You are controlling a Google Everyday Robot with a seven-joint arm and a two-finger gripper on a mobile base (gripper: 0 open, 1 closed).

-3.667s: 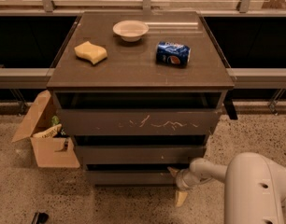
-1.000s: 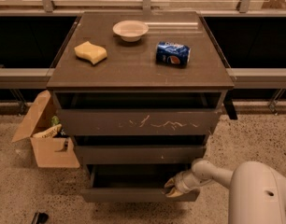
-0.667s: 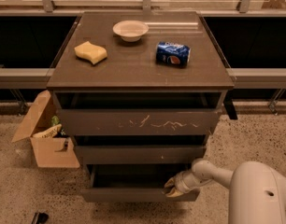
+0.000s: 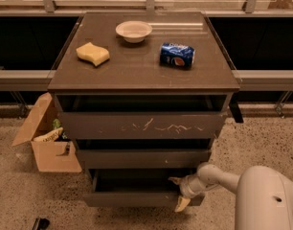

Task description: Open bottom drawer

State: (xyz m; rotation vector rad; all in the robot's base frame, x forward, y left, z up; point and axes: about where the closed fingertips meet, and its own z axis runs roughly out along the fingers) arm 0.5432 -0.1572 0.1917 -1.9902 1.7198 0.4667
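Note:
The bottom drawer [image 4: 132, 199] is the lowest of three dark grey-brown fronts in the cabinet. It stands pulled out toward me, and its dark inside [image 4: 137, 182] shows. My gripper [image 4: 178, 192] is at the right end of the drawer's front, on its top edge. One pale finger [image 4: 174, 180] reaches inside the drawer and the other [image 4: 181, 204] hangs down in front of the panel, so the front sits between them. My white arm [image 4: 223, 178] comes in from the lower right.
The middle drawer [image 4: 144, 158] and the scratched top drawer [image 4: 141, 125] are slightly ajar. A bowl [image 4: 133, 30], a yellow sponge [image 4: 93, 53] and a blue can [image 4: 177, 55] lie on the cabinet top. An open cardboard box [image 4: 48, 143] stands at the left on the speckled floor.
Since the earliest frame the bottom drawer has slid out toward me with my gripper on its front. Over the last second my gripper's fingers have spread apart.

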